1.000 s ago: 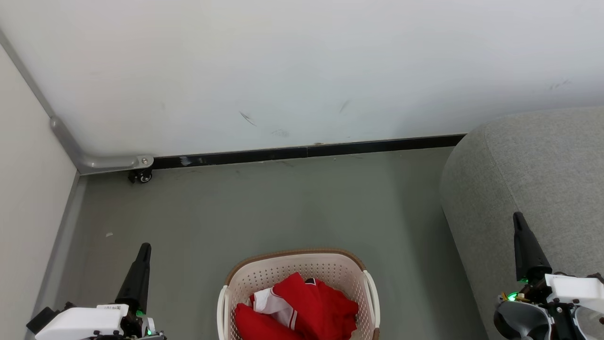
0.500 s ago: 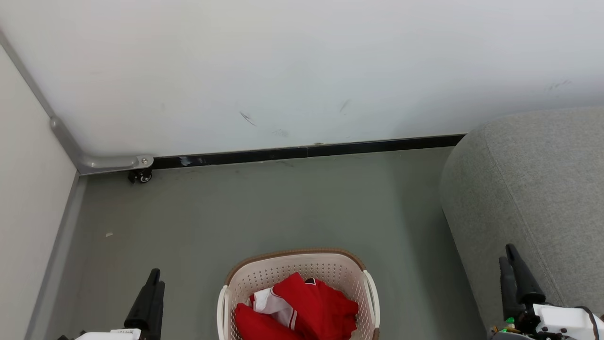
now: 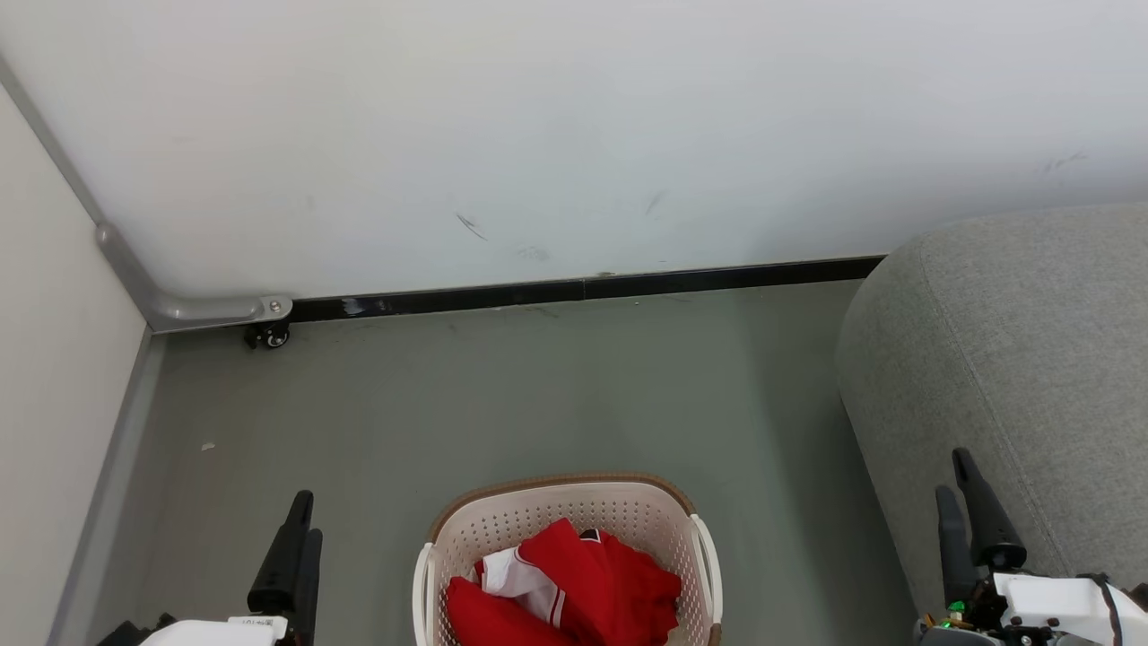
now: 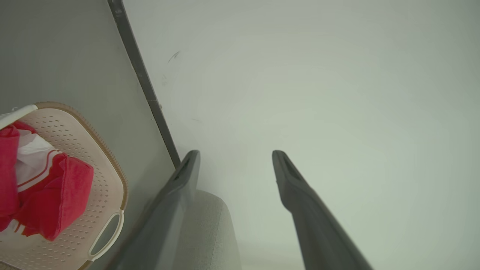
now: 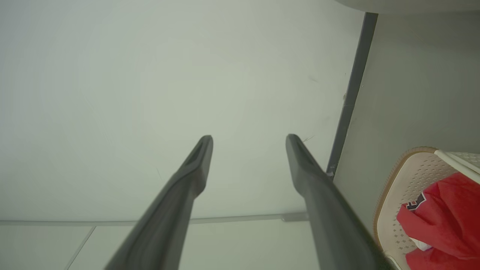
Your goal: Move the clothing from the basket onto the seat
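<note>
One seat [image 3: 1004,359]: grey sofa, right of basket [image 3: 560,484]; padded edge just beside right gripper [image 3: 952,473] (a swing may clip it).
Floor [image 3: 538,404]: separates basket and seat; trailing cloth may drop here.
Basket: likely light; snagged fabric may drag it.
Clothing [image 3: 592,583]: red heap inside basket; tangled pieces may lift together.
Left gripper [image 3: 309,513]: fingers apart, as on right; both empty, nothing blocks either.

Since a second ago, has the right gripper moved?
Yes. The right gripper has dropped toward the bottom edge of the head view, along the sofa, which sits unchanged. Its fingers have also spread apart.
</note>
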{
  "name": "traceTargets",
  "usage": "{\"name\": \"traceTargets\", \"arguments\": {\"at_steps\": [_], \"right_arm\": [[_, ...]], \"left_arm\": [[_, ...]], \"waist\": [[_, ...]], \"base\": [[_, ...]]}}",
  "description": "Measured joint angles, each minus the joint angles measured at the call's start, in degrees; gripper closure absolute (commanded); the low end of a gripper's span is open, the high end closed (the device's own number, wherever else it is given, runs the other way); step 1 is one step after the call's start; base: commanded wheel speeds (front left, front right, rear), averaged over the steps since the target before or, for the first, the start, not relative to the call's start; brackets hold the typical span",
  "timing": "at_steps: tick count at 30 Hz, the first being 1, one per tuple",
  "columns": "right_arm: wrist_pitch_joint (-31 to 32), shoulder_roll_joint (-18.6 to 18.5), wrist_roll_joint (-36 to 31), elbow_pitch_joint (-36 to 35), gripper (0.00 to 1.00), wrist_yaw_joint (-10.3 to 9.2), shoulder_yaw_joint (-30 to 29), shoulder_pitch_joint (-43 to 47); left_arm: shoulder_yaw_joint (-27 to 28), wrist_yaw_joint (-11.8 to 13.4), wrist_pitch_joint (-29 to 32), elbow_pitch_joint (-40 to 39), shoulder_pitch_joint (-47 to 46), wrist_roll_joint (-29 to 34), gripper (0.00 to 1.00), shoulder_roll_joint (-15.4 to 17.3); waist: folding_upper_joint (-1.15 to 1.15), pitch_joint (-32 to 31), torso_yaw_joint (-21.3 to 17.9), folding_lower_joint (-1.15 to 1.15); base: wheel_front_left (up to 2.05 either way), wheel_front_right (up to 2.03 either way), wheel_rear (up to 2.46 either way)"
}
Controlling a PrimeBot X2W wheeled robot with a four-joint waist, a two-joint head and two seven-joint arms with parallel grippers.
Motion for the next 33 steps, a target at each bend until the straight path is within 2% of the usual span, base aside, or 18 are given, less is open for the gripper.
{"name": "traceTargets", "arguments": {"at_steps": [6,15,16,17,26,33], "right_arm": [[-1.3,0.0,-2.8,-0.7,0.0,0.0,1.2,0.0],[-3.1,-1.0,-10.1,-1.2,0.0,0.0,3.0,-0.4],[-5.0,-2.1,-19.1,-1.5,0.0,0.0,4.5,-0.6],[-5.0,-2.2,-20.1,-1.5,0.0,0.0,4.8,-0.7],[-6.9,-2.3,-29.3,-1.7,0.0,0.0,5.9,-0.9],[-7.6,-2.3,-37.3,-1.7,0.0,0.0,6.9,-0.9]], "left_arm": [[-1.1,0.3,-1.3,-1.3,0.0,2.7,0.0,0.0],[-1.8,1.0,-2.9,-3.4,0.0,9.3,0.0,0.2],[-3.4,2.1,-4.8,-5.9,0.0,19.4,0.0,0.9],[-3.7,2.1,-5.0,-6.2,0.0,20.5,0.0,1.0],[-6.3,3.9,-6.8,-8.3,0.0,30.9,0.0,1.5],[-7.9,5.1,-8.2,-9.6,0.0,38.8,0.0,2.0]], "waist": [[0.0,0.0,0.1,0.08],[0.0,-0.2,0.2,0.5],[0.0,-0.5,0.3,0.91],[0.0,-0.5,0.3,0.93],[0.0,-0.7,0.4,0.97],[0.0,-0.6,0.5,0.67]], "base": [[0.0,0.0,0.0],[0.0,0.0,0.0],[0.0,0.0,0.0],[0.0,0.0,0.0],[0.0,0.0,0.0],[0.0,0.0,0.0]]}}
